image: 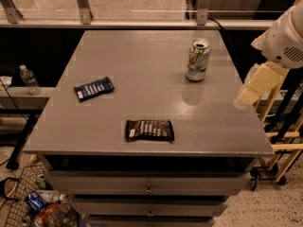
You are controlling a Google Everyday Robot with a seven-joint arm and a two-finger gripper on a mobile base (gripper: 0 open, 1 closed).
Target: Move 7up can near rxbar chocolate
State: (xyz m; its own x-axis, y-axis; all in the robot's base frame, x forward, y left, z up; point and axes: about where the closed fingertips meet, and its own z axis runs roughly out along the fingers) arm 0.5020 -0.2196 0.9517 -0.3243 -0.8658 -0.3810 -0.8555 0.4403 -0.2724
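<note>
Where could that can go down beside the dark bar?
Bare tabletop: right of the rxbar chocolate, below the 7up can; also between that bar and the blue bar. The gripper hangs beyond the tabletop's right edge. Nowhere crowded.

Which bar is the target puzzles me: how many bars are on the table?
2: rxbar chocolate near the front edge, dark blue bar at left. Gripper hangs off the right edge.

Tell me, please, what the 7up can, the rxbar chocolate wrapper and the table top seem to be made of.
7up can: probably thin metal, glossy printed side, bare silvery top.
rxbar chocolate: likely plastic film, dark with a faint sheen.
The table: smooth grey, laminate or paint, unclear; it faintly mirrors the can.
The gripper hangs beside the table's right edge, apart from the can.
</note>
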